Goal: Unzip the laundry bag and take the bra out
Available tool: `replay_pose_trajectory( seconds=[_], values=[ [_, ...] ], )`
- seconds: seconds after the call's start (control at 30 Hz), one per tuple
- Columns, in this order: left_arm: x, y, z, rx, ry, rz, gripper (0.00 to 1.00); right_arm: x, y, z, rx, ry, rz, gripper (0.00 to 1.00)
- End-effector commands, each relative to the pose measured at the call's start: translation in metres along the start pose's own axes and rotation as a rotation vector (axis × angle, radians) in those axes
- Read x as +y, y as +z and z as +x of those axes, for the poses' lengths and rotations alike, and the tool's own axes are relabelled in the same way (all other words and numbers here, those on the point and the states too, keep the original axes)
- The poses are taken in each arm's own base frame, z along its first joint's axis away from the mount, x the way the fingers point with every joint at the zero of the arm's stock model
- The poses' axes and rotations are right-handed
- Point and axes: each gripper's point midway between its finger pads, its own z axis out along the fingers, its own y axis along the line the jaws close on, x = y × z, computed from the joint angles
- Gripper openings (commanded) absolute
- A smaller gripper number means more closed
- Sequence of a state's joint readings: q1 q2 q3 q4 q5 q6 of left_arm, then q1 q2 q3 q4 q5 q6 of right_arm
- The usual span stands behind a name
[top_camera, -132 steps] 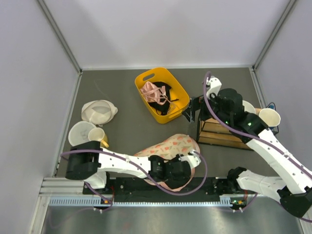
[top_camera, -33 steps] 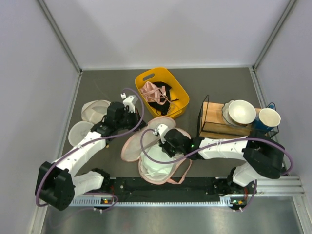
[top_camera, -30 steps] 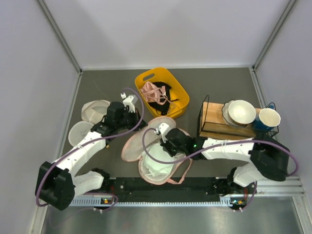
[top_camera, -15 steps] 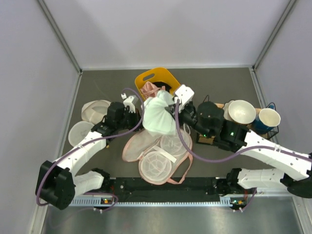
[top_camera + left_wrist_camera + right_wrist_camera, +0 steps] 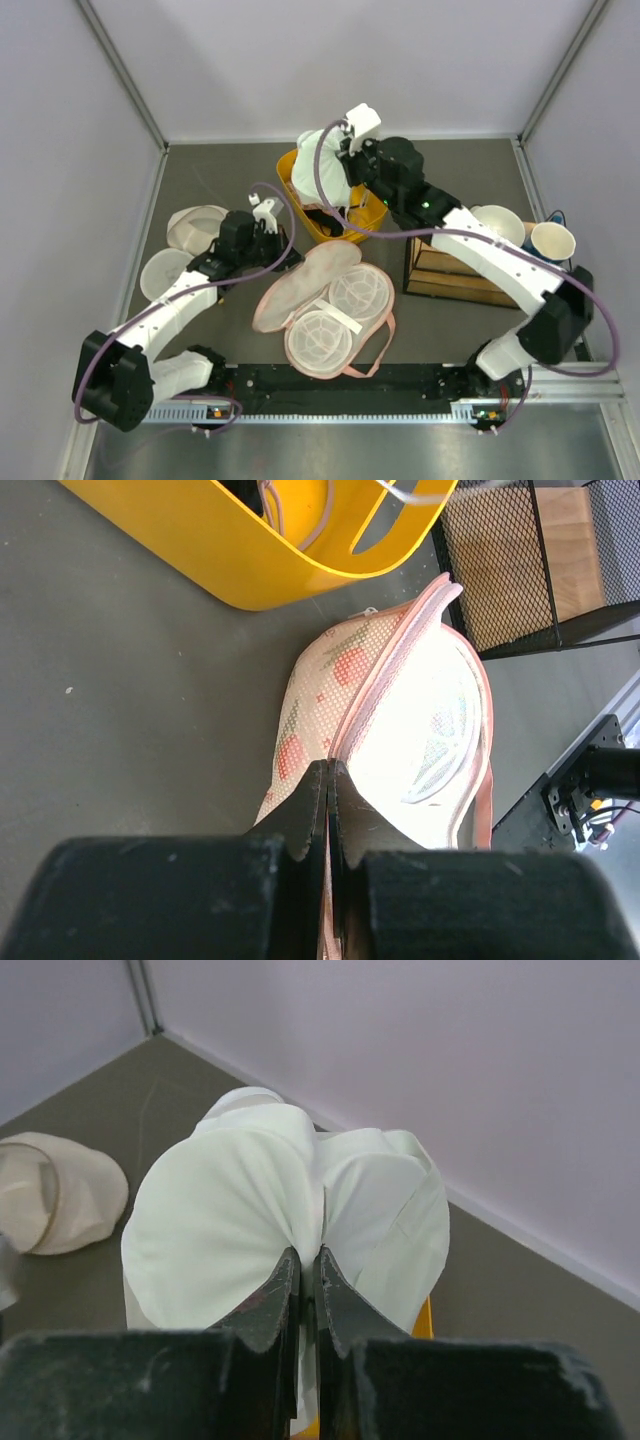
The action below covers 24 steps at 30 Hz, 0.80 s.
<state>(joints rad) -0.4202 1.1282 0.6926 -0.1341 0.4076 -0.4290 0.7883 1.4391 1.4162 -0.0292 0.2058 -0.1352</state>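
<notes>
The laundry bag (image 5: 305, 280) lies unzipped on the surface (image 5: 225, 170), near the arm bases. Its flap is folded back so that both round halves show, and no garment is seen inside. The bra (image 5: 322, 180) is out of it: the right hand (image 5: 310, 1258) is closed on the fold between the two cups and holds it in the air over the yellow basket (image 5: 290, 185), well apart from the bag. The left hand (image 5: 328, 772) has its fingers pressed together at the pink edging of the flap. It seems to pinch this edging, though I cannot tell for sure. So I judge the removing step as nearly finished. The next move calls for lowering the bra to a resting place and opening the right hand there; the left one may then let the flap go.
</notes>
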Motion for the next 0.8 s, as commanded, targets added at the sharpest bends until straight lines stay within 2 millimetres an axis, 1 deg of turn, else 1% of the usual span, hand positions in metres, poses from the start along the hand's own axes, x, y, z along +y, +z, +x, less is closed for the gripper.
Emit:
replay_pose_trajectory(
  seconds=[0.0,0.03,0.07,0.1,0.13,0.17,0.2,0.23,0.27,0.3,0.33,0.37,0.4,0.43,0.47,0.5,0.53,0.57,0.6,0.63,0.67,0.7,0.73,0.77],
  values=[
    [-0.008,-0.006,-0.006,-0.041,-0.002,0.036,0.0,-0.006,0.049,0.012,-0.015,0.102,-0.018,0.0],
    [-0.009,-0.006,-0.005,-0.038,-0.004,0.041,0.0,-0.005,0.058,0.022,0.003,0.106,-0.024,0.0],
    [-0.009,-0.007,-0.004,-0.037,-0.006,0.043,0.0,-0.007,0.065,0.027,0.01,0.118,-0.015,0.0],
    [-0.011,-0.007,-0.005,-0.042,-0.006,0.046,0.0,-0.008,0.073,0.036,0.032,0.124,-0.014,0.0],
    [-0.011,-0.008,-0.005,-0.042,-0.008,0.047,0.0,-0.005,0.088,0.065,0.099,0.123,-0.006,0.0],
    [-0.011,-0.008,-0.005,-0.043,-0.01,0.049,0.0,-0.011,0.094,0.066,0.116,0.154,0.013,0.05],
    [-0.012,-0.008,-0.005,-0.044,-0.012,0.051,0.0,-0.014,0.098,0.078,0.156,0.158,0.023,0.4],
    [-0.012,-0.009,-0.005,-0.044,-0.013,0.053,0.0,-0.016,0.102,0.079,0.163,0.168,0.031,0.58],
    [-0.012,-0.009,-0.005,-0.046,-0.011,0.054,0.0,-0.017,0.1,0.076,0.16,0.17,0.035,0.69],
    [-0.013,-0.011,-0.005,-0.048,-0.01,0.055,0.0,-0.017,0.098,0.069,0.143,0.175,0.034,0.83],
    [-0.012,-0.012,-0.005,-0.052,-0.009,0.05,0.0,-0.021,0.09,0.055,0.113,0.179,0.042,0.89],
    [-0.012,-0.012,-0.005,-0.057,-0.006,0.047,0.0,-0.025,0.085,0.045,0.095,0.177,0.049,0.91],
    [-0.013,-0.013,-0.006,-0.06,-0.003,0.05,0.0,-0.029,0.08,0.038,0.085,0.176,0.067,0.96],
    [-0.013,-0.013,-0.007,-0.061,-0.003,0.049,0.0,-0.033,0.074,0.032,0.077,0.166,0.077,0.97],
    [-0.014,-0.014,-0.008,-0.064,0.003,0.054,0.0,-0.037,0.065,0.017,0.055,0.165,0.086,0.98],
    [-0.015,-0.014,-0.008,-0.062,0.004,0.058,0.0,-0.04,0.057,0.017,0.076,0.158,0.096,0.99],
    [-0.017,-0.015,-0.01,-0.067,0.006,0.064,0.0,-0.042,0.051,0.012,0.08,0.155,0.099,0.99],
    [-0.019,-0.016,-0.012,-0.072,0.009,0.068,0.0,-0.046,0.04,0.002,0.073,0.158,0.107,0.99],
    [-0.022,-0.017,-0.012,-0.07,0.014,0.082,0.0,-0.047,0.033,0.003,0.089,0.157,0.113,0.99],
    [-0.025,-0.017,-0.014,-0.073,0.018,0.091,0.0,-0.047,0.025,0.011,0.123,0.155,0.114,0.99],
    [-0.027,-0.018,-0.014,-0.071,0.021,0.102,0.0,-0.051,0.011,-0.001,0.1,0.161,0.118,0.99],
    [-0.034,-0.019,-0.012,-0.058,0.024,0.129,0.0,-0.052,0.004,0.001,0.105,0.162,0.124,0.99],
    [-0.038,-0.019,-0.013,-0.058,0.019,0.141,0.0,-0.051,-0.004,0.012,0.129,0.16,0.126,0.99],
    [-0.043,-0.02,-0.013,-0.061,0.02,0.158,0.0,-0.053,-0.011,0.013,0.131,0.161,0.136,0.99]
  ],
)
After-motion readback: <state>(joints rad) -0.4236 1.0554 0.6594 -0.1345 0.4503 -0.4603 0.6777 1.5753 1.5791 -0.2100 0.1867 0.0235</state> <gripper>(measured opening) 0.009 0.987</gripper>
